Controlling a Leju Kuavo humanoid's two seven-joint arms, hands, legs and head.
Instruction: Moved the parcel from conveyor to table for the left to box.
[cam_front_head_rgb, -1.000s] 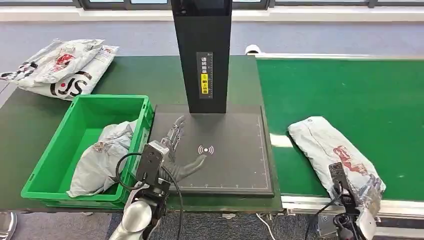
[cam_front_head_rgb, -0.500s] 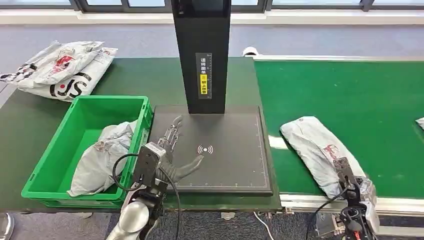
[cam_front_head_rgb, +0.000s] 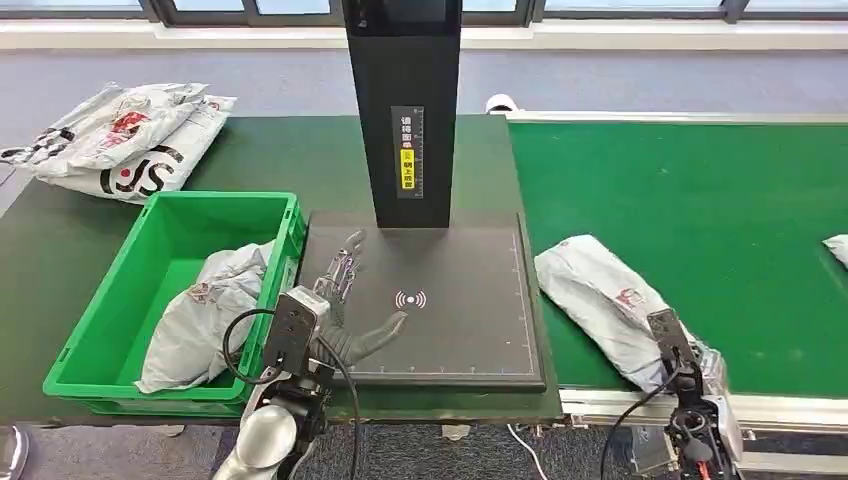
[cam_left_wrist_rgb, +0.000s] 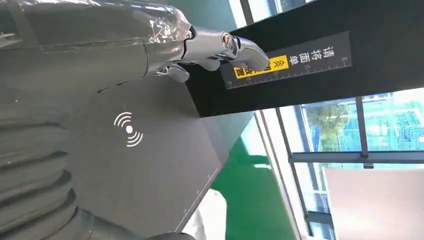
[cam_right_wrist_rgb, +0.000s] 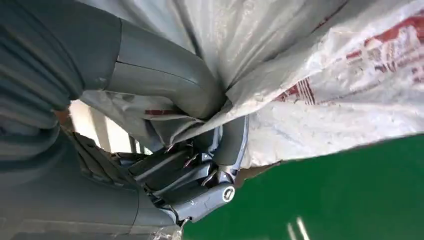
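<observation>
Already the parcel (cam_front_head_rgb: 600, 300) is gripped by the right hand (cam_right_wrist_rgb: 200, 150) but not yet carried off the conveyor (cam_front_head_rgb: 720, 200), while the left hand (cam_front_head_rgb: 345, 300) is held open-fingered over the table (cam_front_head_rgb: 440, 330).

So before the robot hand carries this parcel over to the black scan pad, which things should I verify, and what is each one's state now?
1. Right robot hand grips the parcel: ok; the right wrist view shows thumb and fingers pinching its wrapper.
2. Parcel lifted off the green conveyor belt: cannot tell; it appears to lie on the belt.
3. Black scan pad free for the parcel: not ok; the left robot hand lies open over it.
4. Black post out of the path: ok; it stands at the pad's far edge.
5. Green crate has room: ok; it holds one grey bag.
</observation>
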